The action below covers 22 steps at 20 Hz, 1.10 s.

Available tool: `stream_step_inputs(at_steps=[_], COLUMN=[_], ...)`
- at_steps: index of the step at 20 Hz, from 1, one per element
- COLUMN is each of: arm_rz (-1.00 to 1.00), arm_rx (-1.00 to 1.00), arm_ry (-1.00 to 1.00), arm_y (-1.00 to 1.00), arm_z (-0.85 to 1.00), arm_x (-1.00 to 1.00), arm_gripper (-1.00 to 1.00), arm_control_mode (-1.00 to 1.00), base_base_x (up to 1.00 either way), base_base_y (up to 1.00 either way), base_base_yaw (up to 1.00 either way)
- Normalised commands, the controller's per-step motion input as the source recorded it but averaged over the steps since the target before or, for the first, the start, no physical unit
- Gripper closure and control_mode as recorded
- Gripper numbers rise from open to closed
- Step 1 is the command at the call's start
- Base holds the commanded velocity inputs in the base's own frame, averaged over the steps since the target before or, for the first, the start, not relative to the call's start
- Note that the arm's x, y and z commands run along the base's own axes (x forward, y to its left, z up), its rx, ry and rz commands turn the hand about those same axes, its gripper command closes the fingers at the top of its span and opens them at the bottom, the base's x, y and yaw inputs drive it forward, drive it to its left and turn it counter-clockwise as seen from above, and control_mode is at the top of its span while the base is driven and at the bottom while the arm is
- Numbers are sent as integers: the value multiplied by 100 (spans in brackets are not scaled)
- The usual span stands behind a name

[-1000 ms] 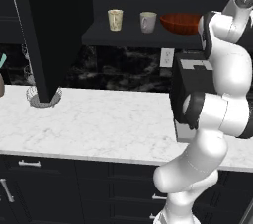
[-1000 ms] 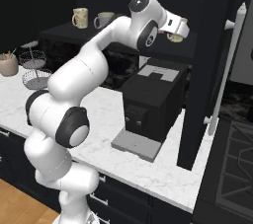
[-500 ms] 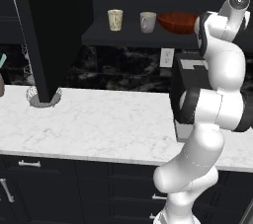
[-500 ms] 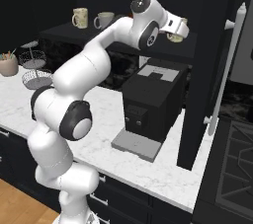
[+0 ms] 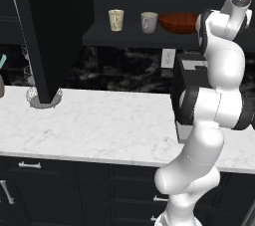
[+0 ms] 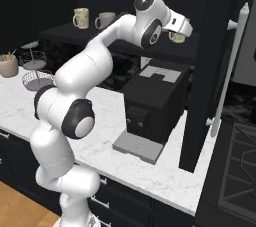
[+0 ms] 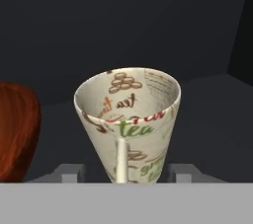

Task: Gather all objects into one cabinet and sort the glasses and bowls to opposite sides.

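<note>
White marbled surface (image 5: 99,125) ran along a black veined backsplash (image 5: 119,68). Black drawer fronts (image 5: 60,190) with silver handles sat below. A black coffee machine (image 6: 152,103) stood on the surface; wood floor (image 6: 20,206) showed at lower left. Lighting was dim.

The white arm rises from the base, bends at a dark elbow joint, then climbs steeply to shelf height, where the wrist turns and reaches out level. The tool (image 6: 179,33) sits at the end of that reach, its fingers (image 7: 69,171) open on either side of a printed mug (image 7: 131,119), not gripping it.
</note>
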Motion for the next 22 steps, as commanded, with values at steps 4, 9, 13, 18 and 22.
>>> stream_step_inputs(at_steps=[4,9,13,18,22], arm_rz=[-2,-1,0,0,0], arm_rx=[0,0,2,3,0], arm_ry=[0,0,-2,-6,-10], arm_y=[0,-7,-2,15,66], arm_z=[-12,-4,0,-7,-21], arm_x=[0,0,-18,-100,-100], arm_gripper=[100,100,100,100,100], arm_control_mode=[-100,-100,-100,-100,-100], base_base_x=[0,0,0,0,0], base_base_y=[0,0,0,0,0], base_base_yaw=[0,0,0,0,0])
